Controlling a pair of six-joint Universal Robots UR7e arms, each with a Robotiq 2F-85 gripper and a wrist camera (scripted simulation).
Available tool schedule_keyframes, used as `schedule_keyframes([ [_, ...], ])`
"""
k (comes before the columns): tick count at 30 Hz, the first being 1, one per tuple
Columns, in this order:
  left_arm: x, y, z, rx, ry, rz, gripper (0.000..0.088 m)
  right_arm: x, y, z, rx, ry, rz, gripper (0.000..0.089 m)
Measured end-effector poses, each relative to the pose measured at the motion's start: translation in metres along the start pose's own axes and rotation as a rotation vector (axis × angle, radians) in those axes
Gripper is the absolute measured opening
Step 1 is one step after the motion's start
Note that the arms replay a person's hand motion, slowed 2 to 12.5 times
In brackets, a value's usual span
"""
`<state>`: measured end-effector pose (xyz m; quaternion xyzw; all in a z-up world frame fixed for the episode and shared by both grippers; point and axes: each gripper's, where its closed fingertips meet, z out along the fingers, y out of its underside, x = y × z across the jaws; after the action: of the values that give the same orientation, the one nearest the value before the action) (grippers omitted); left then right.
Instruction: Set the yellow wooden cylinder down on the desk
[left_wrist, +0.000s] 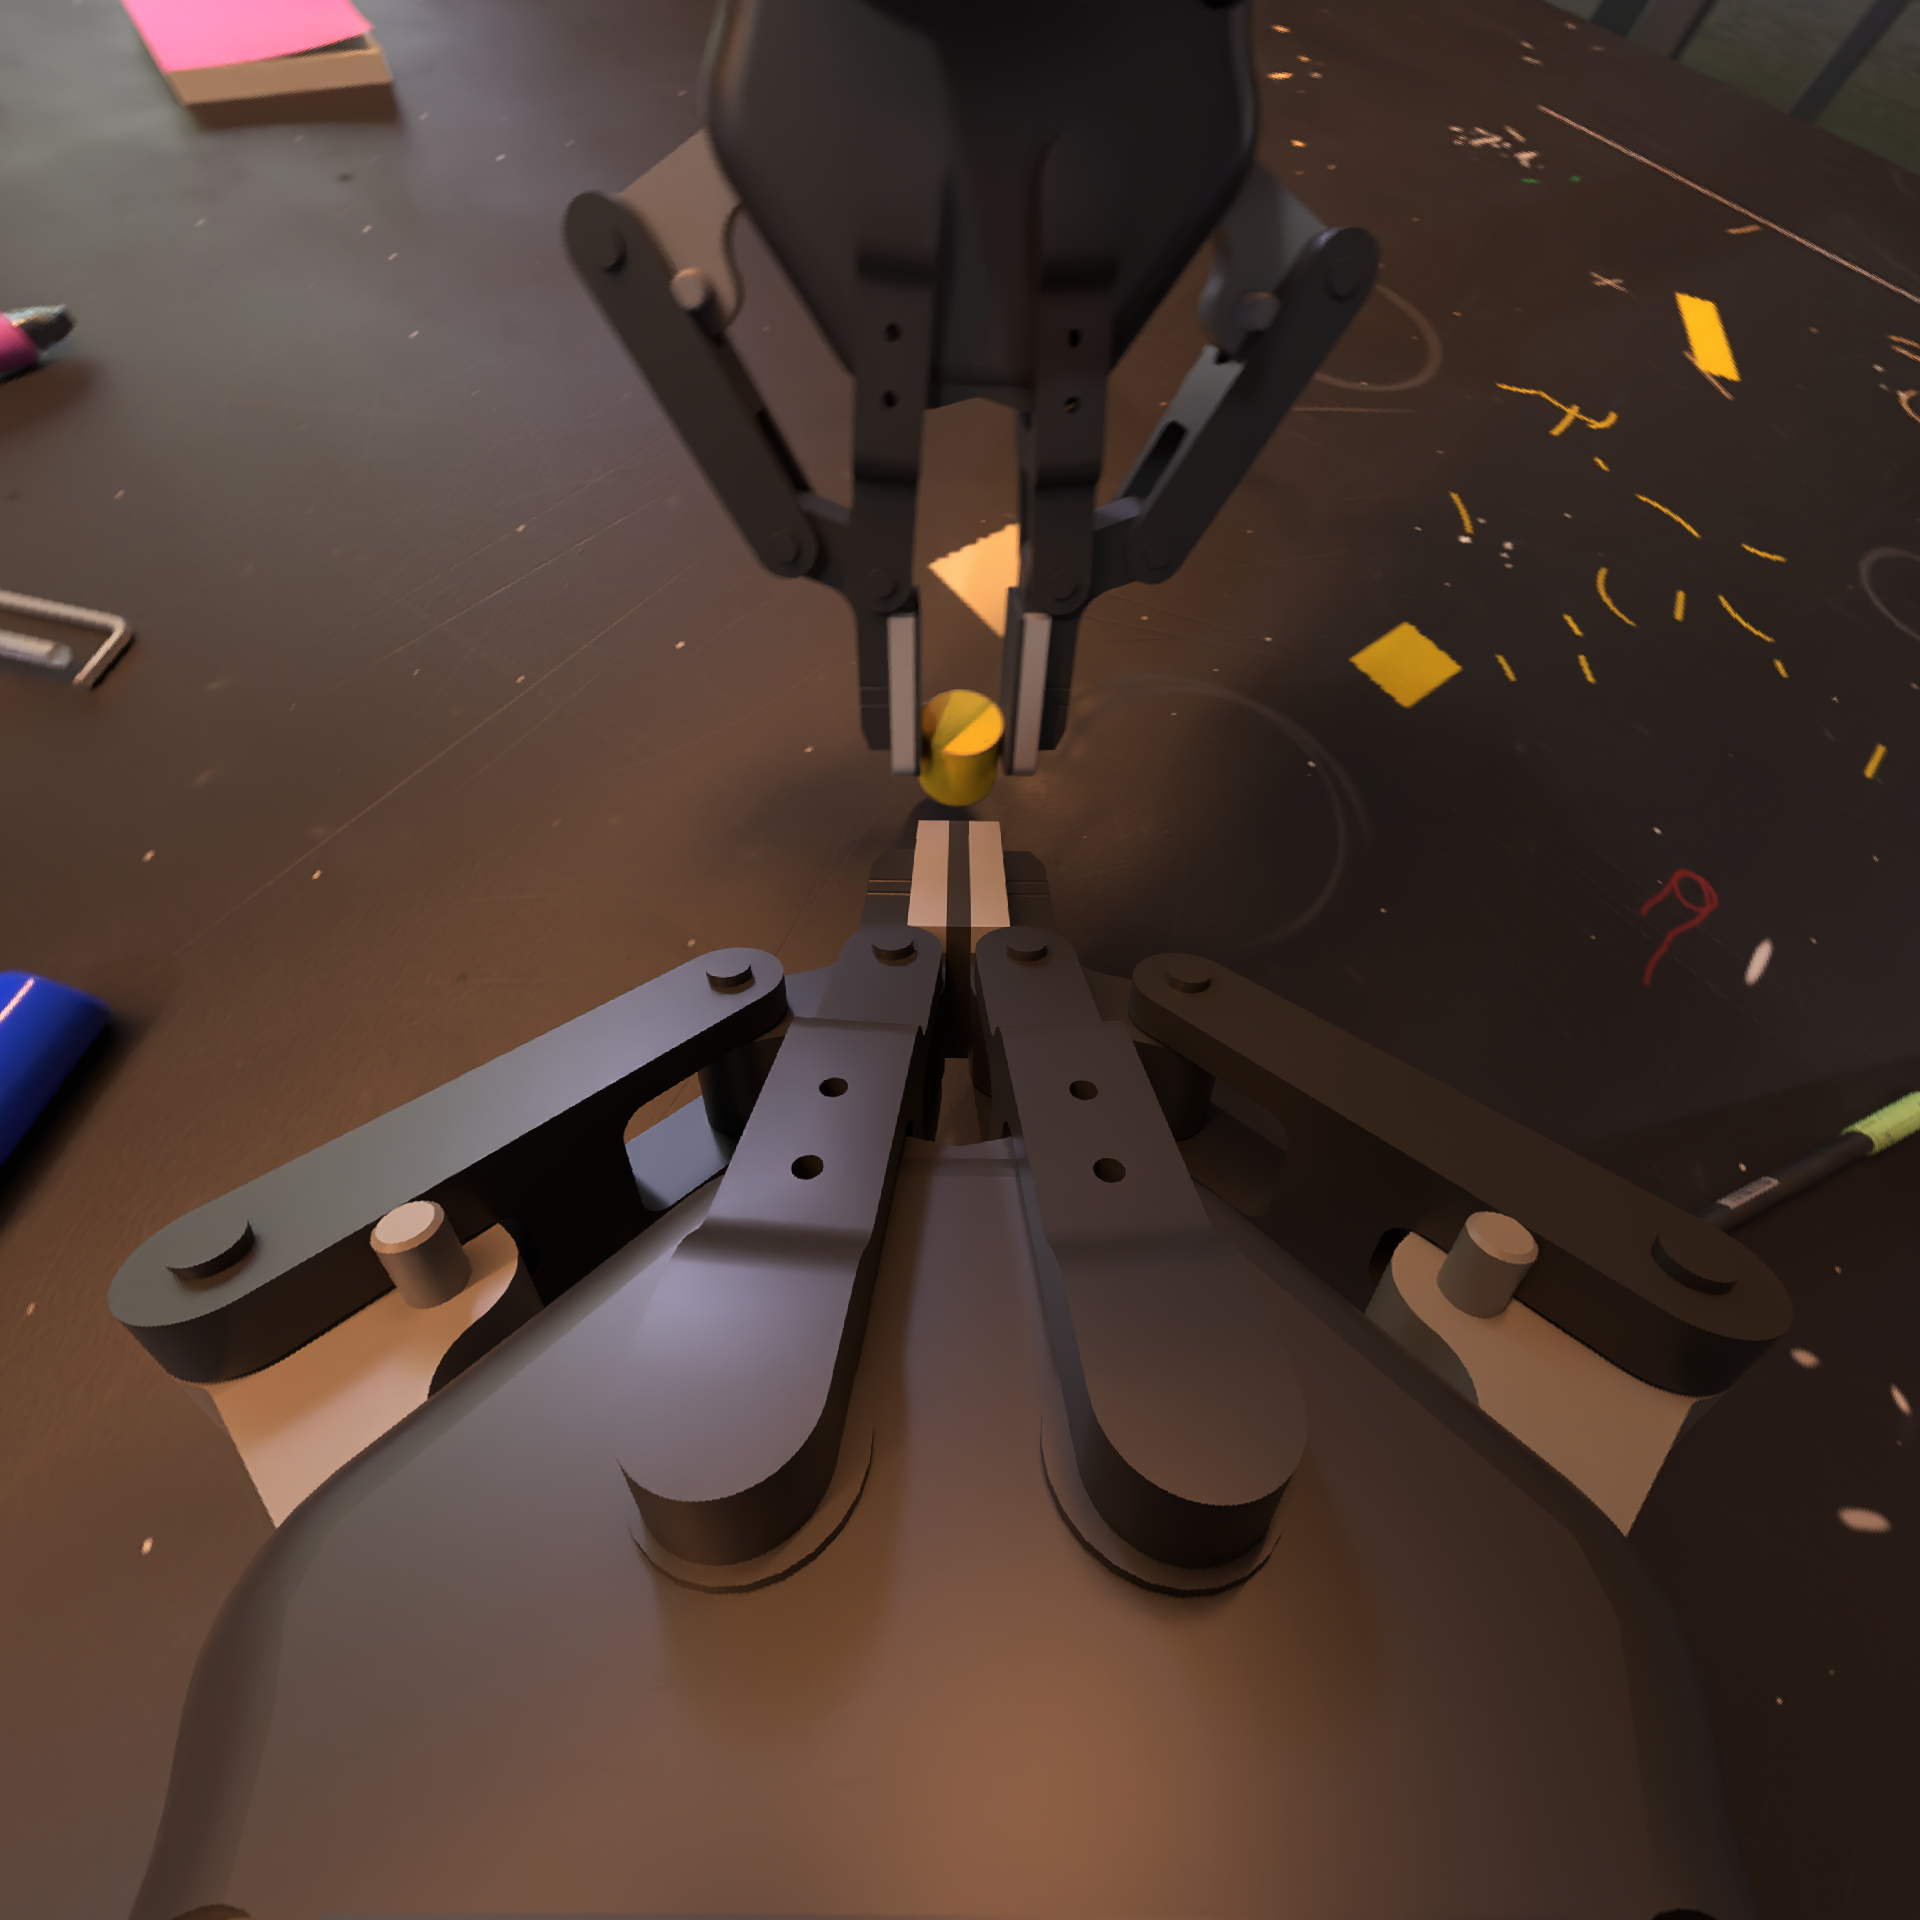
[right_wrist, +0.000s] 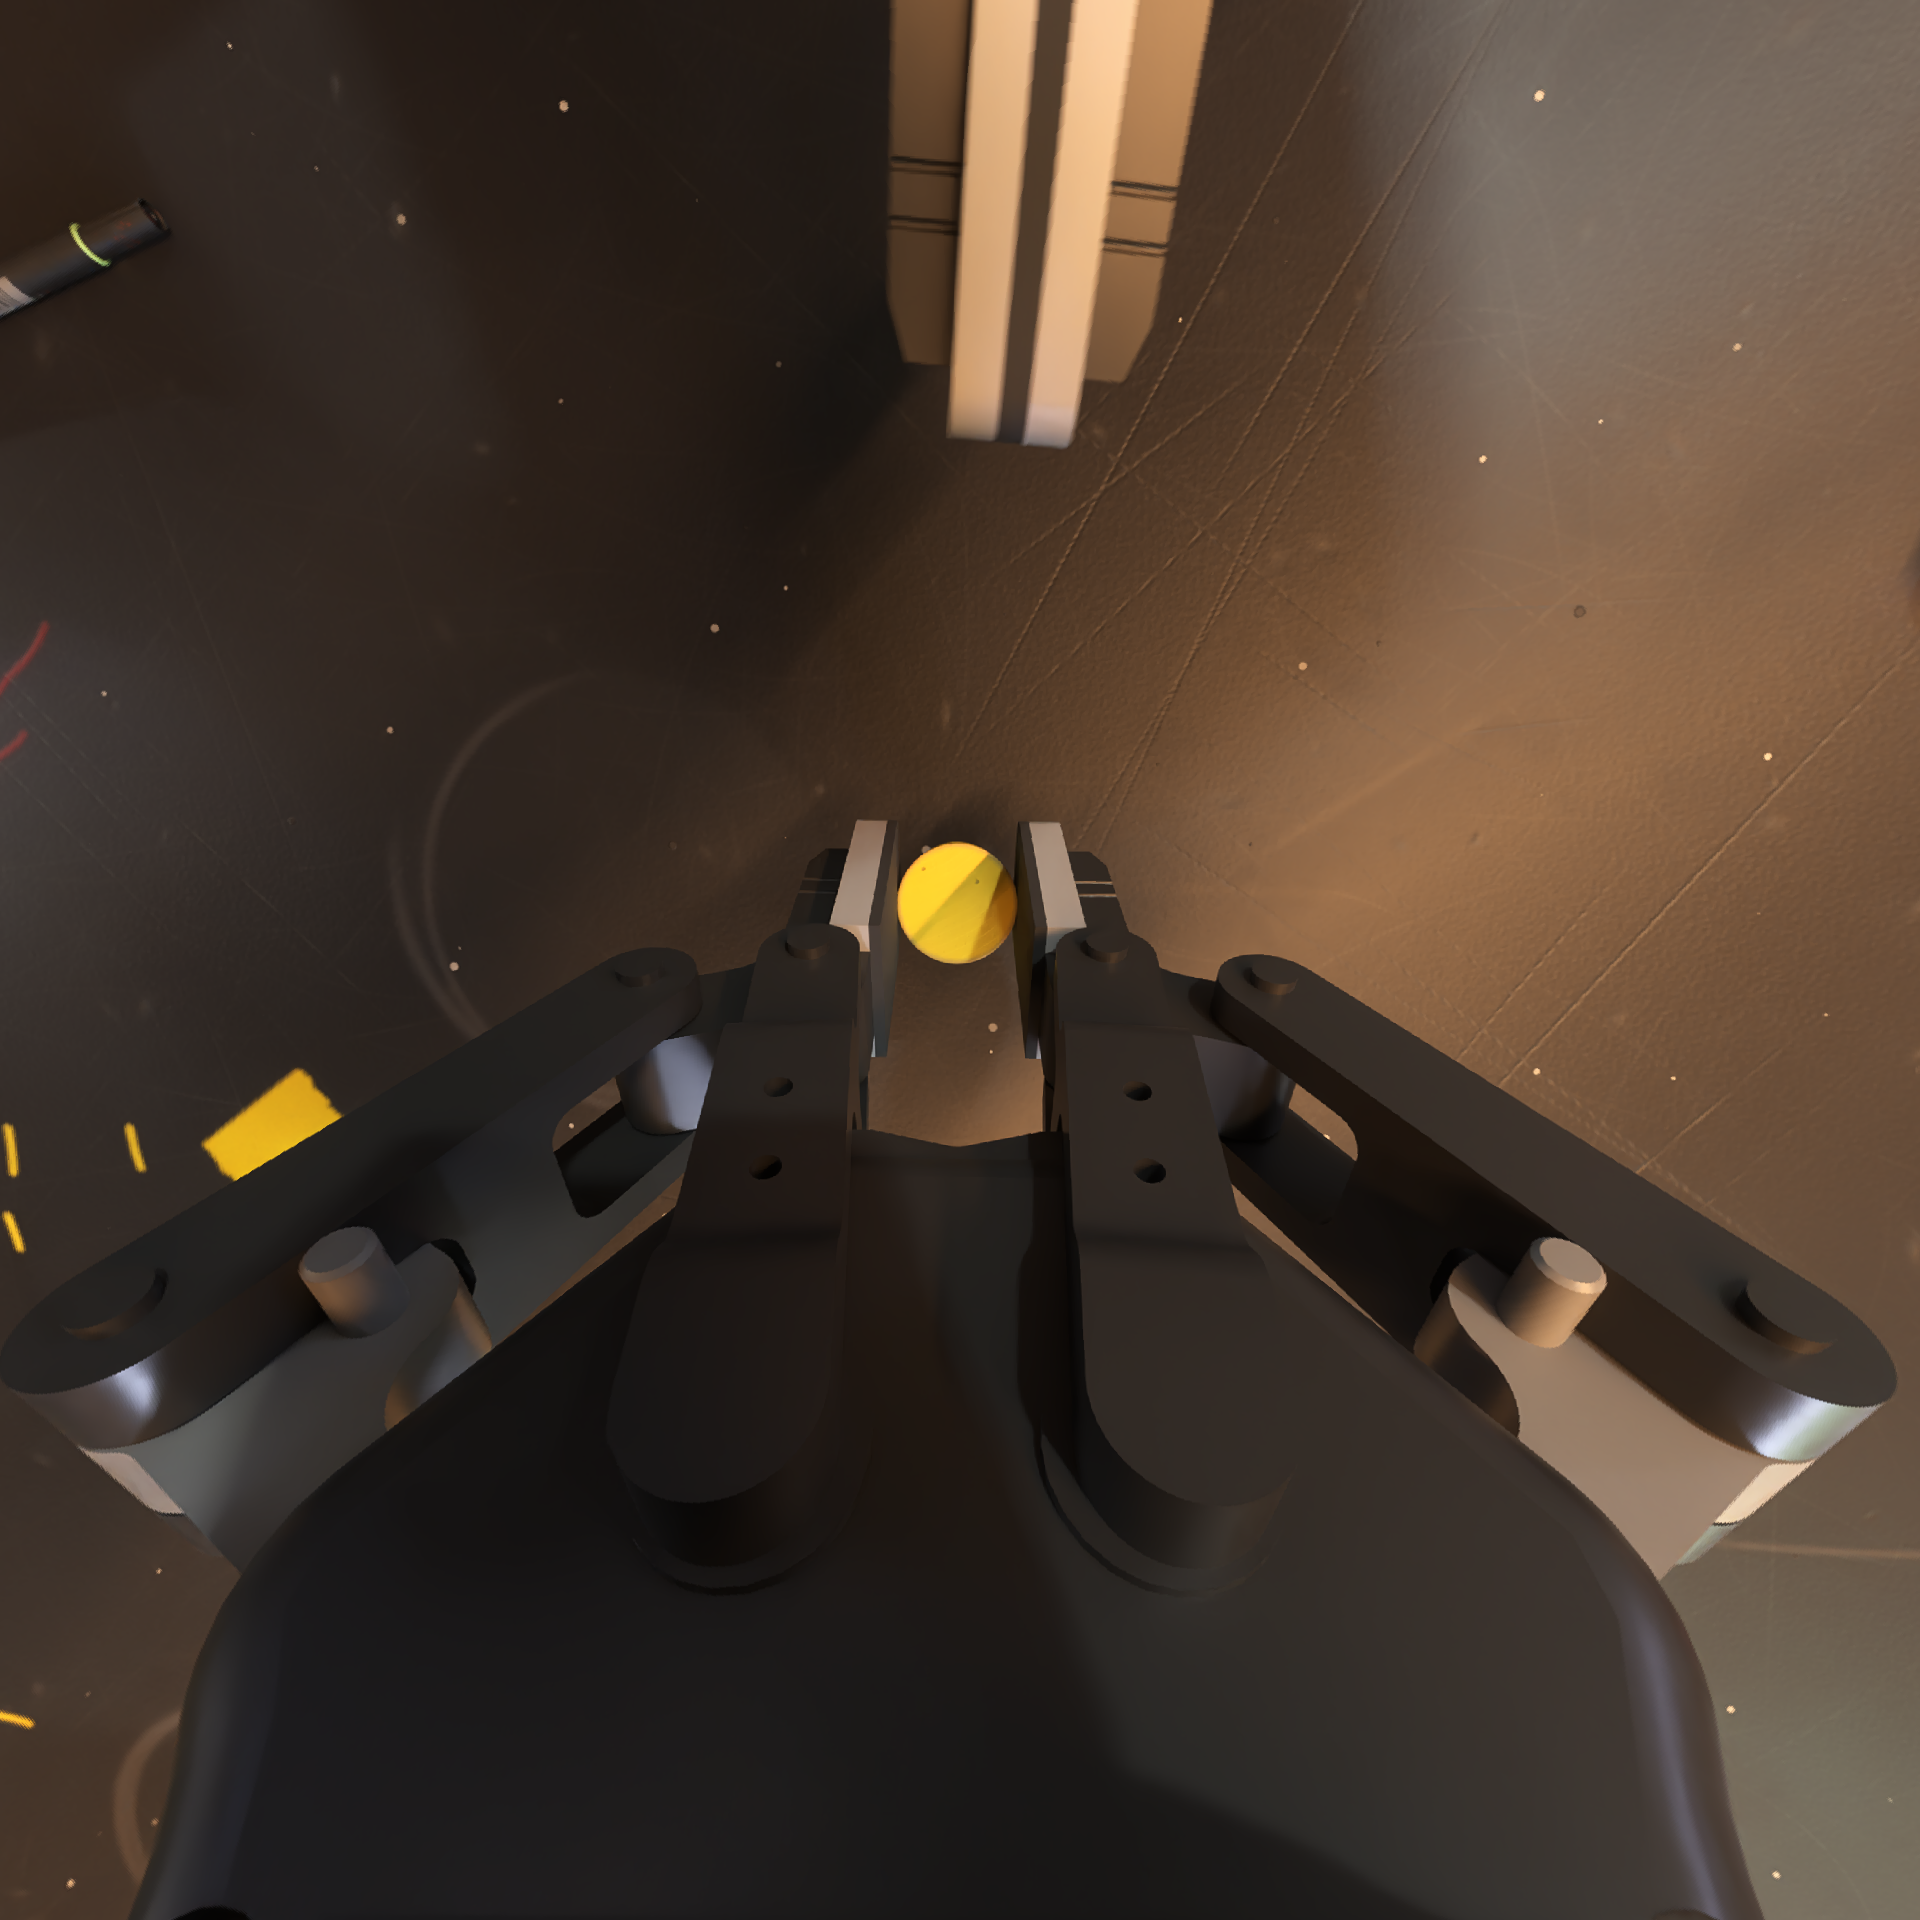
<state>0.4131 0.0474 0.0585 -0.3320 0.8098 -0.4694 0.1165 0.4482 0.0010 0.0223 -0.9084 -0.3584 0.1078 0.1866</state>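
The yellow wooden cylinder (left_wrist: 961, 753) stands upright, small and short, low over the dark desk (left_wrist: 520, 520) with its shadow right under it. I cannot tell whether it touches the desk. My right gripper (left_wrist: 963, 727) comes down from the top of the left wrist view and is shut on the cylinder, one pad on each side. In the right wrist view the cylinder's round top (right_wrist: 956, 902) shows between the right gripper's (right_wrist: 956, 883) pads. My left gripper (left_wrist: 958, 868) is shut and empty, its tips just short of the cylinder. It also shows in the right wrist view (right_wrist: 1023, 416).
A pink-topped block (left_wrist: 260, 52) lies far left. A metal hex key (left_wrist: 73, 644), a blue object (left_wrist: 42, 1049) and a pink object (left_wrist: 31, 332) lie at the left edge. A dark pen with a green band (left_wrist: 1829, 1153) lies right. Yellow patches (left_wrist: 1405, 665) mark the desk.
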Motion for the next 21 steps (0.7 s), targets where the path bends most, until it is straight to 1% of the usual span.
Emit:
schedule_keyframes([
  [2, 0.004, -0.002, 0.003, 0.006, 0.021, 0.039, 0.0000, 0.000, 0.001, 0.001, -0.010, -0.010, -0.002, 0.0199],
  [5, 0.004, -0.005, 0.005, 0.005, 0.025, 0.101, 0.0000, 0.000, 0.002, 0.002, -0.026, -0.021, -0.007, 0.0199],
  [9, 0.002, -0.001, 0.012, -0.034, 0.030, 0.163, 0.0000, 0.001, 0.004, 0.003, -0.047, -0.017, -0.012, 0.0199],
  [13, 0.000, 0.004, 0.018, -0.067, 0.038, 0.186, 0.0000, 0.002, 0.005, 0.004, -0.049, -0.014, -0.008, 0.0199],
  [21, 0.001, 0.004, 0.027, -0.088, 0.073, 0.199, 0.0000, 0.001, 0.003, 0.005, -0.033, -0.008, -0.002, 0.0199],
])
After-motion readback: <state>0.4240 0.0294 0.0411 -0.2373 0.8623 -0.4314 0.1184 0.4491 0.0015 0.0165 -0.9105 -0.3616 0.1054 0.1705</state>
